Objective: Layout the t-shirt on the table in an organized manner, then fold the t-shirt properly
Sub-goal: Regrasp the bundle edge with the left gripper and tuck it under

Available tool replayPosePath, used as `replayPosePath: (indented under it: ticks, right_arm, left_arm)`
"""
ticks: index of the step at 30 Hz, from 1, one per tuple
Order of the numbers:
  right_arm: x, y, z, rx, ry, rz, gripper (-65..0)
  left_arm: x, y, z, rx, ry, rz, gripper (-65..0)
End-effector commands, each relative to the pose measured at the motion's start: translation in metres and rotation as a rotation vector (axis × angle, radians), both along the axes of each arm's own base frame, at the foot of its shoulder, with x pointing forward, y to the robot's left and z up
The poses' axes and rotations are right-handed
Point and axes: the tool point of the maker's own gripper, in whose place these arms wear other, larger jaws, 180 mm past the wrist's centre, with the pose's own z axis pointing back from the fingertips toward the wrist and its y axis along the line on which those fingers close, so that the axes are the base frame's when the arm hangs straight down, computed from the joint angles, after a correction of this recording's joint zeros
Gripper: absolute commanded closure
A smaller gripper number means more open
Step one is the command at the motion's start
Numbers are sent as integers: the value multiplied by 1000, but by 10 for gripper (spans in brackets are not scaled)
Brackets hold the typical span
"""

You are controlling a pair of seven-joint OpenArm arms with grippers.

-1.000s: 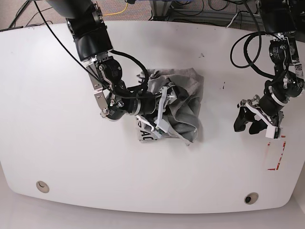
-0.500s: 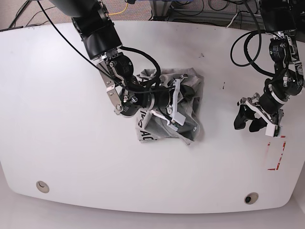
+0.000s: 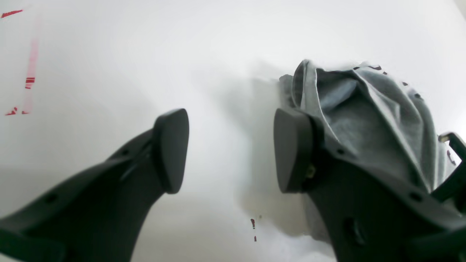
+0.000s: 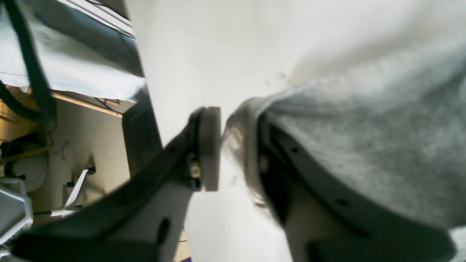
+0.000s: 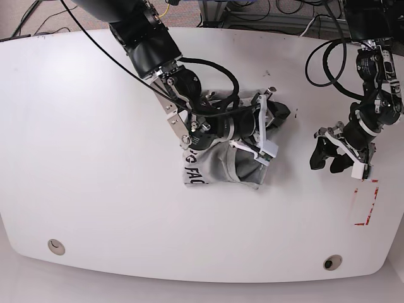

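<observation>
Left wrist view: the left gripper (image 3: 229, 149) hangs over bare white counter (image 3: 109, 72); its jaws stand wide apart with nothing between them; the grey t-shirt (image 3: 367, 116) lies bunched in a heap beyond and to the right, partly hidden behind the right-hand jaw; faint red tape marks (image 3: 29, 78) show far left.

Right wrist view: the right gripper (image 4: 238, 149) has its jaws drawn close, a thick rolled edge of the t-shirt (image 4: 364, 145) sitting between them; the cloth rests against one jaw, with a thin gap at the other pad, so the hold looks light, not firm; the picture is blurred.

Base view: the t-shirt (image 5: 218, 167) is a crumpled mound near the middle of the counter (image 5: 82, 158), dark lettering showing at its lower left corner; the right gripper (image 5: 265, 129) reaches across the mound to its right edge; the left gripper (image 5: 338, 156) waits well apart, near the red tape outline (image 5: 366, 205), holding nothing.

Risks, as a judgement: the thick hem may slip from a loose pinch once pulled; a grip on several layers would drag the whole heap instead of opening it; with one arm idle, nothing pins the cloth.
</observation>
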Motion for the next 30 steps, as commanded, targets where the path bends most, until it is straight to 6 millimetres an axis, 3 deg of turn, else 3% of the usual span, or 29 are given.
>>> replayPosePath:
  ticks: [1,4,12,16,21,23,27,30]
  right_arm:
    - [4,15,22,65,-34,8,-187]
    - [3,19,26,77,-34,10,-254]
    - [7,24,33,108,-46,-4,-555]
    - [12,24,39,113,-64,-1,-648]
    - [23,21,50,110,-107,6,-650]
    - [29,14,54,103,-120,8,-650]
    - [52,-2,83,157,-148,-23,-650]
    - [70,-19,88,152,-169,-63,-650]
  left_arm:
    - [7,0,24,1,-78,-9,-346]
    - [4,-1,23,5,-75,-12,-346]
    - [-4,-7,24,13,-78,-27,-346]
    - [-5,-11,31,15,-97,-39,-346]
    - [-6,-14,35,25,-103,-52,-346]
    - [-6,-13,38,31,-108,-53,-346]
    - [-7,-10,46,29,-116,-44,-346]
    - [-7,-12,48,-10,-116,-50,-346]
